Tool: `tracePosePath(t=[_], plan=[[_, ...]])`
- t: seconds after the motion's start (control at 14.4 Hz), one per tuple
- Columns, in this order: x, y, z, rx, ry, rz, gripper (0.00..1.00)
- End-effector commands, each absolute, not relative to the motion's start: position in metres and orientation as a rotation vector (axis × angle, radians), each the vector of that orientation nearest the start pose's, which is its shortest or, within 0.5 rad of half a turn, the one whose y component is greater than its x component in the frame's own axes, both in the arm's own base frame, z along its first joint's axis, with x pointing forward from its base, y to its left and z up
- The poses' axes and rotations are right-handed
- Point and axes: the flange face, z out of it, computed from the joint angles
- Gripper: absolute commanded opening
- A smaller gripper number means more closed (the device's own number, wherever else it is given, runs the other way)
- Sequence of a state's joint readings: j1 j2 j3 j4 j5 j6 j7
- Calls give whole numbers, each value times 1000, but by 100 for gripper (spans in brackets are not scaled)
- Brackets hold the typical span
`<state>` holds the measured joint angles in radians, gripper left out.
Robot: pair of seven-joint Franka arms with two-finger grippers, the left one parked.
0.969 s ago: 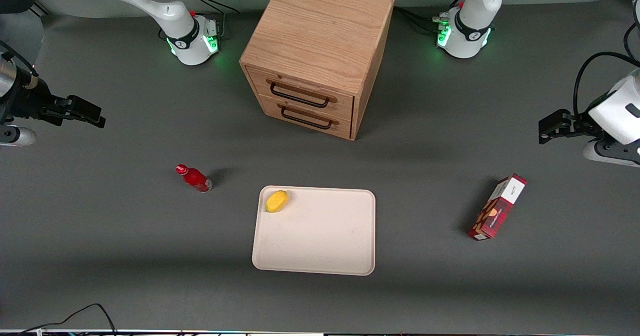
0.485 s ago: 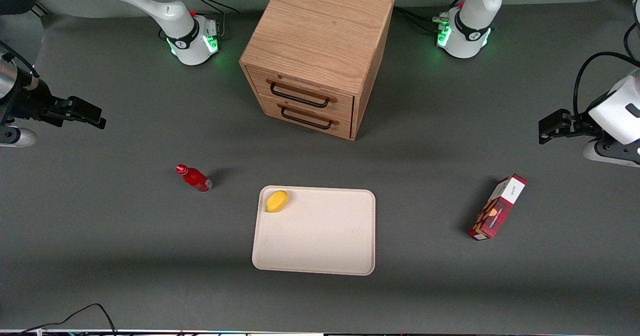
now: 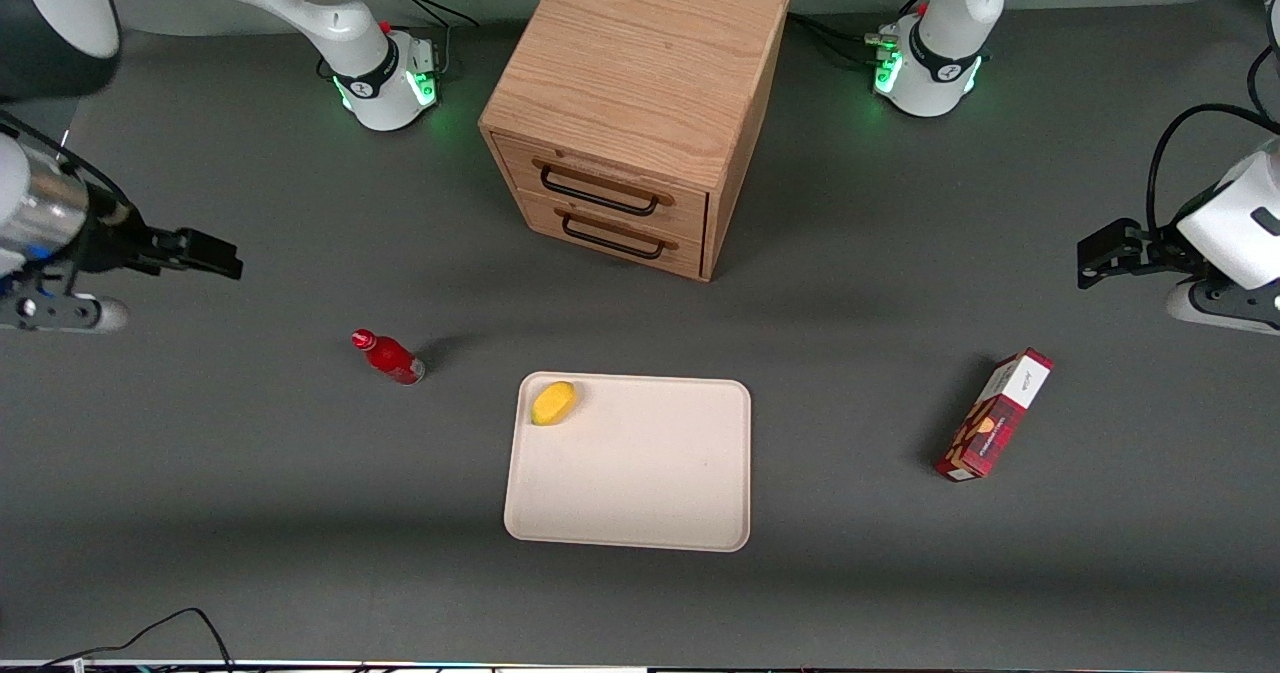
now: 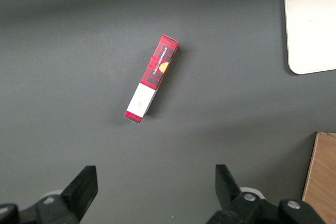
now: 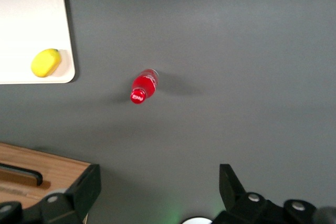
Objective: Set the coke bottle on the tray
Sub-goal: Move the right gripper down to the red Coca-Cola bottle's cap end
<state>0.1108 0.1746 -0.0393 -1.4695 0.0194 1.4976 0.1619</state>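
While the coke bottle (image 3: 388, 357) stands upright on the table just beside the tray (image 3: 640, 493), your gripper (image 3: 205, 253) hovers open and empty, well apart from it; an off-centre grasp could topple it.

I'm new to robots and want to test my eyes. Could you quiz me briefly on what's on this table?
1. True or false: the small red bottle with a red cap already stands on the flat cream-beige rectangular tray.
2. What lies on the tray? A) a yellow lemon-shaped object B) a red patterned carton C) nothing
3. Fill in: the right arm's gripper, jaws open, hangs above the grey table toward the working arm's end, and holds ____.

Key
1. False: it stands on the grey table, beside the tray.
2. A: the yellow lemon-shaped object is near a tray corner.
3. Nothing.
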Motion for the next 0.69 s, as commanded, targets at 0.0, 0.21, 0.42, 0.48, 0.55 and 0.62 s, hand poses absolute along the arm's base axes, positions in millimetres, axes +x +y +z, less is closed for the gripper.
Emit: tracePosePath(t=[0.0, 0.21, 0.42, 0.48, 0.55, 0.62], plan=[[590, 71, 526, -3111, 71, 155, 98], [589, 73, 486, -3111, 52, 100, 99], [585, 83, 438, -3111, 15, 62, 99], [579, 86, 423, -3114, 2, 49, 99], [574, 92, 407, -3118, -20, 41, 99], [572, 95, 393, -3126, -44, 35, 99]])
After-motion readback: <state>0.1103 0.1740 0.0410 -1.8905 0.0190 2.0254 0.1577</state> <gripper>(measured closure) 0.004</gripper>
